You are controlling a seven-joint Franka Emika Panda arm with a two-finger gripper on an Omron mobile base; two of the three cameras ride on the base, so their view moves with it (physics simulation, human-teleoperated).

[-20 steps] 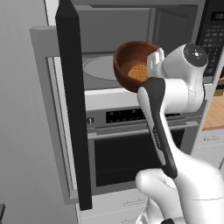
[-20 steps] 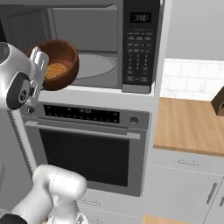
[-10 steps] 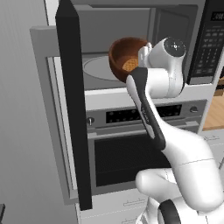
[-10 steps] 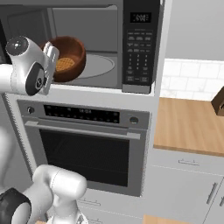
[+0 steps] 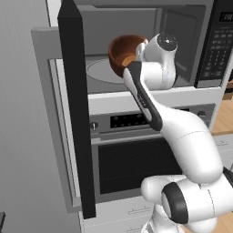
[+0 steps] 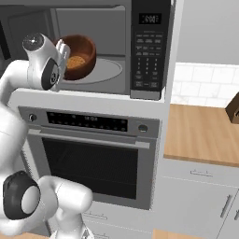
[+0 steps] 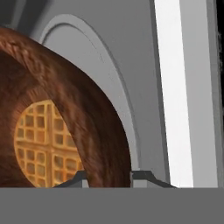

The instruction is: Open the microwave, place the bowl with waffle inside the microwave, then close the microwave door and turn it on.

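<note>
Bowl: reddish-brown, deep, held tipped on its side just inside the mouth of the microwave, above the near edge of the turntable, not resting on it. Waffle: golden, gridded, lying against the bowl's floor despite the tilt. Gripper: fingers clamped on the bowl's rim, one tip inside the wall and one outside. Door: swung fully open at the left, edge-on to the left base view. Handling advice: carry the bowl further in until it sits over the turntable's middle, level it so the waffle cannot slide out, lower until the base touches the glass, then release and withdraw straight back, clear of the cavity roof and door.
</note>
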